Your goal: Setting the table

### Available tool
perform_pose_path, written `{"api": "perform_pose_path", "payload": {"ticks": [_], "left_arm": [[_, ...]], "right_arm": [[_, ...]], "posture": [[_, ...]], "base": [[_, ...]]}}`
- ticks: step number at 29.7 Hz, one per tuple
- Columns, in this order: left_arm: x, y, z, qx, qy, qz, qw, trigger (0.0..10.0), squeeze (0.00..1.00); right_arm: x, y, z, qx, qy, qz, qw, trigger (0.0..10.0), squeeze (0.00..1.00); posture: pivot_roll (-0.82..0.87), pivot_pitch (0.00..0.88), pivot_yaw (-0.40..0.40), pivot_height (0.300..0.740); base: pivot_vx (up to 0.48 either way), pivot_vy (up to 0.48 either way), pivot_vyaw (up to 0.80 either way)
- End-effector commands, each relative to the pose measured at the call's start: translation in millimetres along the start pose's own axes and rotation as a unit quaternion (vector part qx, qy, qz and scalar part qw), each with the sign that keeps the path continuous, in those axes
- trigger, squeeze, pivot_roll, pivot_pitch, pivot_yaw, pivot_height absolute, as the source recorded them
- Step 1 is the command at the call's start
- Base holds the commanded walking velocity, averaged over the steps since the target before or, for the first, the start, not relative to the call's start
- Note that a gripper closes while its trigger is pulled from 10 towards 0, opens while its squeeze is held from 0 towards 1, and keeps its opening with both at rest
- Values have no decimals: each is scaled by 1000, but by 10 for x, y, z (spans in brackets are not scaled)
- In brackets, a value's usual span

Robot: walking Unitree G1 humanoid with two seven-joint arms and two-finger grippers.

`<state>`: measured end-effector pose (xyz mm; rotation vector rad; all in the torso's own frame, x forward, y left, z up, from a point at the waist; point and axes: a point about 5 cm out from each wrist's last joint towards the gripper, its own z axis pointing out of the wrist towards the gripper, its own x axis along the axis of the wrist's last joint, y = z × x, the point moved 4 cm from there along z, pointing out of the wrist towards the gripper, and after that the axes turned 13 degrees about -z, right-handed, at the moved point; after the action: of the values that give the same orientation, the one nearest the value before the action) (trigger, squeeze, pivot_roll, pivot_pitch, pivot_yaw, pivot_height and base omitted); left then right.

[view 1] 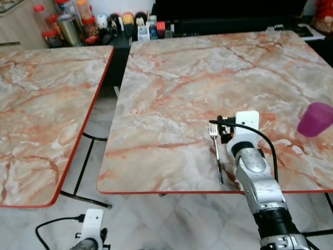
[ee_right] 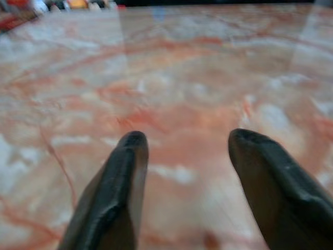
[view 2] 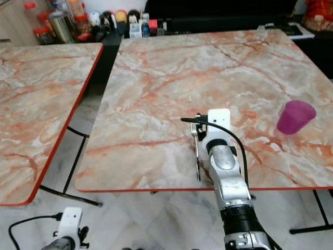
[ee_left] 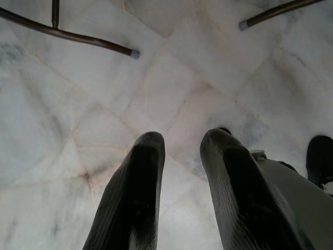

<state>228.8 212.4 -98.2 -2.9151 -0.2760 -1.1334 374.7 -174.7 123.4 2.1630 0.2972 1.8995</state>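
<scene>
— Where is your right tool (ee_right: pixel 182 151) sitting?
— It's hovering wide open, gripping nothing, over the marble tabletop (view 1: pixel 171 78).
— And the fork (view 1: pixel 216 153)?
— It's lying just beside that arm, near the front edge; the purple cup (view 1: pixel 315 119) is standing well apart. Your left tool (ee_left: pixel 182 151) is hanging slightly parted over the floor (ee_left: pixel 156 78).

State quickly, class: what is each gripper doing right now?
Left gripper: open, empty, hanging low over the floor.
Right gripper: open, empty, over the table beside the fork.

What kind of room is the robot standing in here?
Probably a home dining area: two marble-patterned tables, a fork and purple cup on one, and jars lined up behind.
</scene>
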Motion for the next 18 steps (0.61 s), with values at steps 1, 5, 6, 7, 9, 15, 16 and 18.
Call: {"api": "perform_pose_path", "payload": {"ticks": [1, 5, 6, 7, 9, 15, 16, 18], "left_arm": [[-109, -102, -30, 11, -21, 2, 1000, 10000, 0], [-131, -105, -33, 13, -26, 2, 1000, 10000, 0], [-135, -101, -33, 13, -27, 1, 1000, 10000, 0], [-140, -93, -32, 13, -28, 2, 1000, 10000, 0], [-146, -61, -26, 12, -30, 2, 999, 10000, 0], [-76, 98, 16, 2, -27, 4, 1000, 10000, 0], [-63, 119, 21, 1, -26, 5, 1000, 10000, 0], [-34, 161, 32, -2, -23, 5, 1000, 10000, 0]], "right_arm": [[14, -40, -9, 6, -7, 2, 1000, 10000, 1000], [4, -55, -14, 12, -20, -5, 1000, 10000, 1000], [1, -61, -16, 14, -25, 0, 1000, 10000, 1000], [11, -74, -18, 19, -28, 1, 999, 10000, 1000], [38, -90, -27, 22, -34, 2, 999, 10000, 1000], [6, -111, -44, 33, -62, 1, 998, 10000, 1000], [6, -118, -45, 36, -62, 1, 997, 10000, 1000], [6, -156, -47, 49, -65, 3, 997, 10000, 1000]], "posture": [[-28, 145, 47, 740], [-28, 148, 48, 740], [-28, 149, 48, 740], [-28, 150, 49, 740], [-31, 151, 50, 740], [-31, 154, 53, 740], [-31, 152, 52, 740], [-29, 147, 50, 740]], "base": [[0, 0, 0], [0, 0, 0], [0, 0, 0], [0, 0, 0], [0, 0, 0], [0, 0, 0], [0, 0, 0], [0, 0, 0]]}}
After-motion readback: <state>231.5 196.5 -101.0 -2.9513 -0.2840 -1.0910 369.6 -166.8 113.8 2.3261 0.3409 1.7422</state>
